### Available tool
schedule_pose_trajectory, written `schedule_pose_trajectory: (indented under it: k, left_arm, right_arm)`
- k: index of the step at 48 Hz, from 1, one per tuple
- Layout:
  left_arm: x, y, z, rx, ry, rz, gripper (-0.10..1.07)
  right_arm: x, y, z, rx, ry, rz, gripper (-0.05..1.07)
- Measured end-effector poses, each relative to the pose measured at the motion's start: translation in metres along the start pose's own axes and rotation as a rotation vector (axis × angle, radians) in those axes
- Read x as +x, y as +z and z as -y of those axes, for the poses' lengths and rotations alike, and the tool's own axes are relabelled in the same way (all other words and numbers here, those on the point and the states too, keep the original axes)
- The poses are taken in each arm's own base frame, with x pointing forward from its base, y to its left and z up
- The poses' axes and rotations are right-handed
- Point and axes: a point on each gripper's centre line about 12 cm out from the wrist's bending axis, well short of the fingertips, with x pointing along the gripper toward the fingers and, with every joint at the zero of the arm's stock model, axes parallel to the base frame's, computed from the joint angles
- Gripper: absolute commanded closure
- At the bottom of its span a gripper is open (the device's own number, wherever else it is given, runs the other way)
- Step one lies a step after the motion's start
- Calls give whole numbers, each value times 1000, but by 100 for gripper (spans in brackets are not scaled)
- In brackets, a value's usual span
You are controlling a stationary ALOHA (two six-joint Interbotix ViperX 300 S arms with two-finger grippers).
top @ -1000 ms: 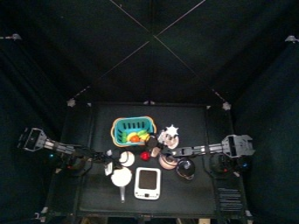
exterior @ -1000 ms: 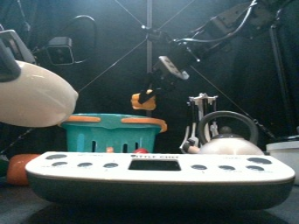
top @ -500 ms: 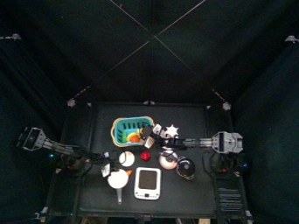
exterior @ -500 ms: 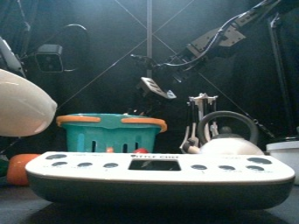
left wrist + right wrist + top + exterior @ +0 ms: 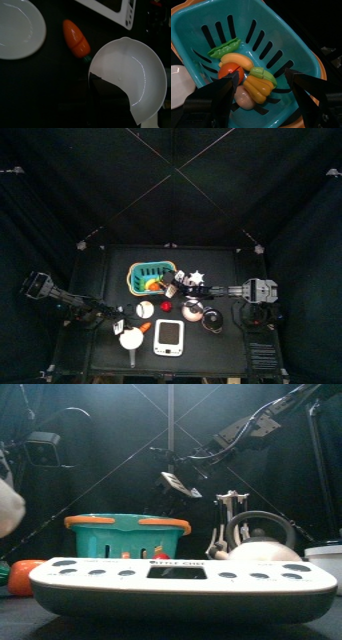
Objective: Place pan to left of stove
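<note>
The pan point(image 5: 131, 338), small, round and whitish with a thin handle, hangs just left of the white stove point(image 5: 168, 337) near the table's front. My left gripper point(image 5: 123, 331) is shut on its rim; in the left wrist view one dark jaw lies across the pan point(image 5: 137, 70), and the stove point(image 5: 113, 10) shows beyond it. In the front view only an edge of the pan point(image 5: 6, 506) shows at the far left, above the stove point(image 5: 181, 579). My right gripper point(image 5: 183, 279) stands wide open and empty over the green basket point(image 5: 211, 20).
The green basket point(image 5: 138, 271) at the back holds toy vegetables. A handle-less white round thing point(image 5: 144, 309) and an orange carrot point(image 5: 77, 37) lie behind the pan. A dark shiny pot stands right of the middle, near the right arm.
The pan has moved left and toward the table's front in my left gripper. My right gripper has let go of an orange piece over the basket, opened wider and drawn back.
</note>
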Motion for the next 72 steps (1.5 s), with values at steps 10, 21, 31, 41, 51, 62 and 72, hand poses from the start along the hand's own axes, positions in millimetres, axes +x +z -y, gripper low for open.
schedule_pose_trajectory:
  k: [10, 21, 31, 41, 51, 62, 72]
  left_arm:
    - [11, -13, -2, -47, 22, -68, 57]
    - [27, -23, -14, -25, 88, -135, 57]
    - [35, -5, -19, 84, 114, -51, 57]
    - [39, 11, -23, 144, 130, 8, 56]
    - [44, 23, -37, 108, 173, 30, 44]
    - [44, 26, -39, 114, 179, 42, 18]
    - [41, 28, -37, 123, 171, 56, 13]
  right_arm:
    - [-1, 0, -3, -2, 5, 0, 1]
    - [-1, 0, -3, -2, 4, 0, 1]
    - [-1, -1, -3, -2, 3, -3, 1]
    - [-1, -4, 0, -5, -17, -12, 1]
    - [-8, -3, -1, -8, -27, -6, 1]
    - [-15, -4, 0, -15, -41, -3, 1]
    - [-22, -3, -3, -21, -45, 3, 1]
